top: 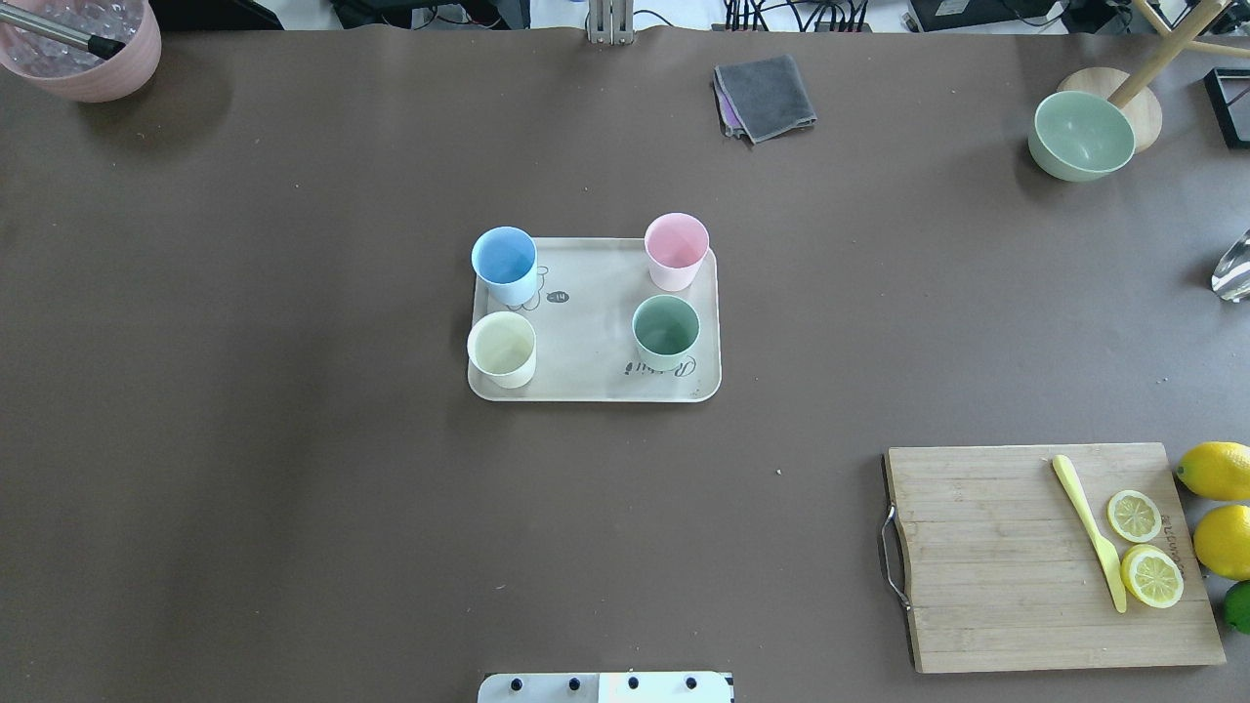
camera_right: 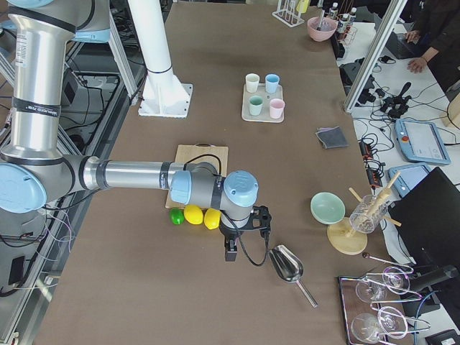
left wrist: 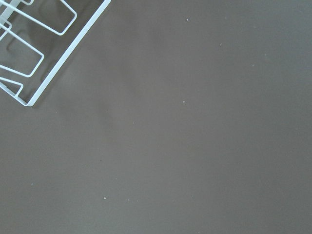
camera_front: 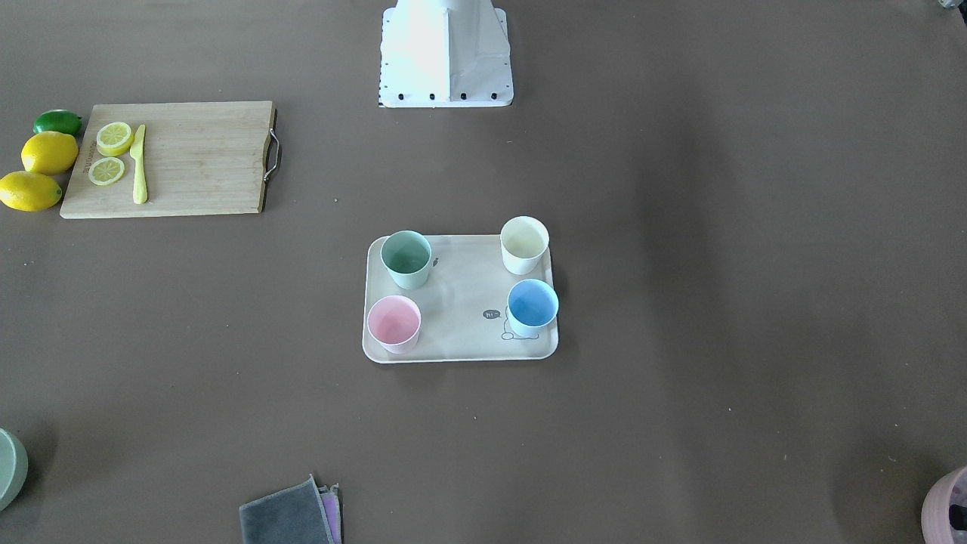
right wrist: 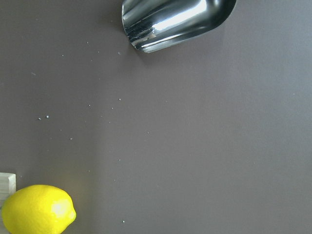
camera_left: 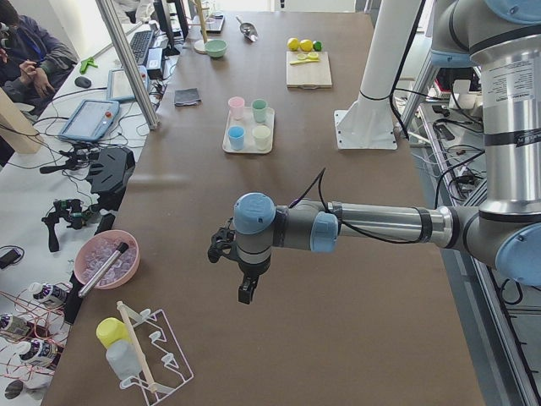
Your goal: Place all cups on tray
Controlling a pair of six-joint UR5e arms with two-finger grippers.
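Four cups (top: 666, 327) upright on tray (top: 591, 337), well apart from left gripper (camera_left: 244, 290) and right gripper (camera_right: 230, 251); how far either is open, can't tell.

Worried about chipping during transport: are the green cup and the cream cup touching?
Apart. The overhead view shows the green cup and cream cup at opposite sides of the tray, bare tray between them.

Bright, even light; soft shadows; glare on scoop (right wrist: 165, 22).
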